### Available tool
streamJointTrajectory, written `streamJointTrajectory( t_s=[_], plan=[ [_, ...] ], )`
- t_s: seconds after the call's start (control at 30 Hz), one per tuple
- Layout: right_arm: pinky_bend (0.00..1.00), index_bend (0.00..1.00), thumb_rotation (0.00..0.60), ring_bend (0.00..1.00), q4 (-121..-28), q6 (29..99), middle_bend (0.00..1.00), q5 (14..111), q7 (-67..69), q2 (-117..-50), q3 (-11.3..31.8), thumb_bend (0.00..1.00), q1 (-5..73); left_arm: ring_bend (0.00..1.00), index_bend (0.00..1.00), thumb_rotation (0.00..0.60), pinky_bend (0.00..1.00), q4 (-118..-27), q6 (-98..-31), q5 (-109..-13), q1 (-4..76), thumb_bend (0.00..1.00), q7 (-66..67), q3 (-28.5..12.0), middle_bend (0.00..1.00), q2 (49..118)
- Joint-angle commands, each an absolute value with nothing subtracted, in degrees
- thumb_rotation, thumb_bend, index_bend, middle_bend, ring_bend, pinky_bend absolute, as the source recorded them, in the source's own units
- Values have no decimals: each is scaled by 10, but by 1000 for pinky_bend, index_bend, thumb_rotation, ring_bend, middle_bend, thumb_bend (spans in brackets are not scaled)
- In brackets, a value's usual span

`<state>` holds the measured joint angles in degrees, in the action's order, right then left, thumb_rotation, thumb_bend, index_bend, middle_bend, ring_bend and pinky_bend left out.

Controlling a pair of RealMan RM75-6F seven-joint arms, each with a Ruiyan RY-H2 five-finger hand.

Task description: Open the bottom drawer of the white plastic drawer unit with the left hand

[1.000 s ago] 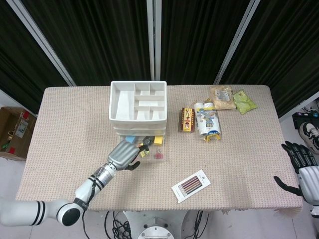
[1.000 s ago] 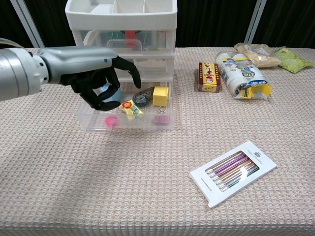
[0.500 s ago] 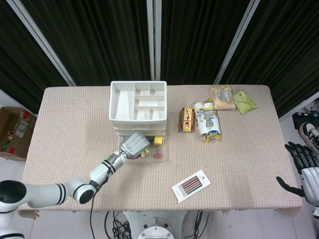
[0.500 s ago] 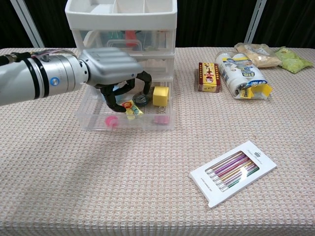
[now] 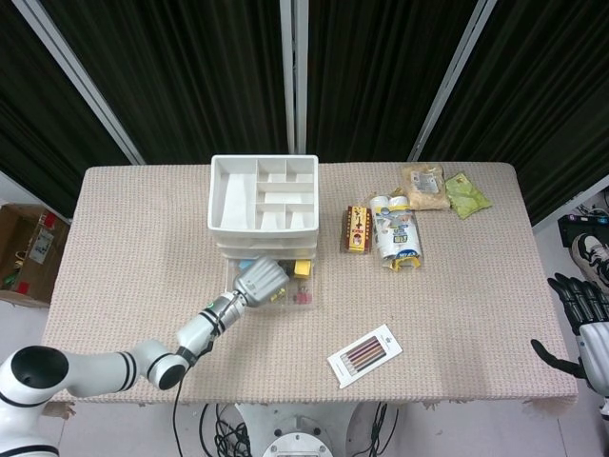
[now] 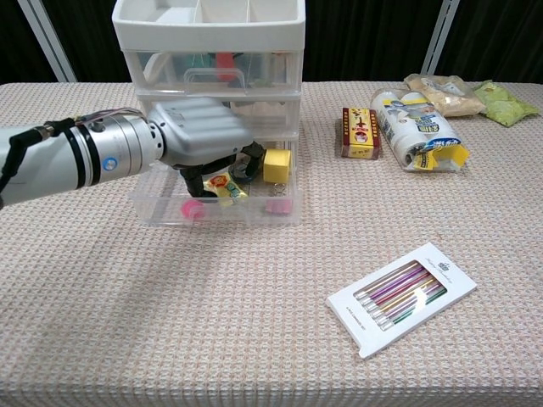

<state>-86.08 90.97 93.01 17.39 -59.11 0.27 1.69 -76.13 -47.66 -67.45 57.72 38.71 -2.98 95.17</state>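
Since the earlier frame, my left hand [image 6: 202, 141] has slid further over the bottom drawer [image 6: 216, 202], palm down, fingers curled into it among the small items; I cannot tell whether it holds anything. That drawer stands pulled out in front of the white drawer unit [image 5: 263, 205] on the counter [image 5: 133, 248]. My right hand [image 5: 582, 324] hangs off the counter's right edge, fingers spread.
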Motion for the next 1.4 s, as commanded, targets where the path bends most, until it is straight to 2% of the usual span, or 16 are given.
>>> streamJointTrajectory(
  t_s=[0.03, 0.17, 0.4, 0.5, 0.67, 0.87, 1.0, 1.1, 1.17, 1.27, 1.33, 1.4],
  plan=[
    [0, 0, 600, 0, -861, 910, 58, 930, 174, -591, 3, 152, 17, 906, 377, 600, 1000, -753, -474, -676, 576, 218, 393, -25, 777, 957],
    [0, 0, 600, 0, -862, 908, 57, 929, 172, -592, 3, 151, 17, 907, 402, 600, 1000, -739, -475, -685, 573, 234, 381, -24, 777, 966],
    [0, 0, 600, 0, -864, 909, 57, 929, 170, -590, 4, 152, 16, 914, 545, 600, 1000, -734, -487, -709, 564, 385, 339, -28, 791, 970],
    [0, 0, 600, 0, -865, 909, 58, 930, 169, -589, 5, 152, 16, 915, 563, 600, 1000, -754, -514, -732, 555, 418, 310, -37, 793, 954],
    [0, 0, 600, 0, -868, 912, 61, 936, 167, -589, 6, 152, 18, 915, 568, 600, 1000, -826, -577, -787, 535, 420, 278, -43, 794, 903],
    [0, 0, 600, 0, -870, 910, 61, 944, 164, -591, 4, 151, 21, 911, 565, 600, 1000, -910, -622, -891, 518, 418, 283, -2, 794, 853],
    [0, 0, 600, 0, -869, 910, 61, 947, 164, -593, 2, 151, 21, 908, 554, 600, 1000, -933, -601, -935, 516, 418, 310, 35, 789, 857],
    [0, 0, 600, 0, -867, 914, 61, 948, 164, -594, 1, 151, 18, 905, 547, 600, 1000, -933, -580, -933, 513, 418, 323, 45, 784, 872],
    [0, 0, 600, 0, -867, 918, 61, 949, 165, -593, 0, 152, 16, 902, 531, 600, 1000, -929, -564, -923, 510, 419, 332, 46, 777, 881],
    [0, 0, 600, 0, -866, 923, 61, 948, 166, -591, -1, 151, 13, 865, 405, 600, 1000, -932, -553, -904, 503, 339, 352, 43, 726, 887],
    [0, 0, 600, 0, -866, 924, 61, 948, 167, -591, -1, 151, 11, 768, 249, 600, 998, -937, -562, -902, 495, 213, 361, 41, 625, 887],
    [0, 0, 600, 0, -867, 927, 61, 950, 167, -590, -1, 152, 11, 687, 192, 600, 978, -947, -585, -908, 483, 163, 359, 37, 552, 882]
  ],
)
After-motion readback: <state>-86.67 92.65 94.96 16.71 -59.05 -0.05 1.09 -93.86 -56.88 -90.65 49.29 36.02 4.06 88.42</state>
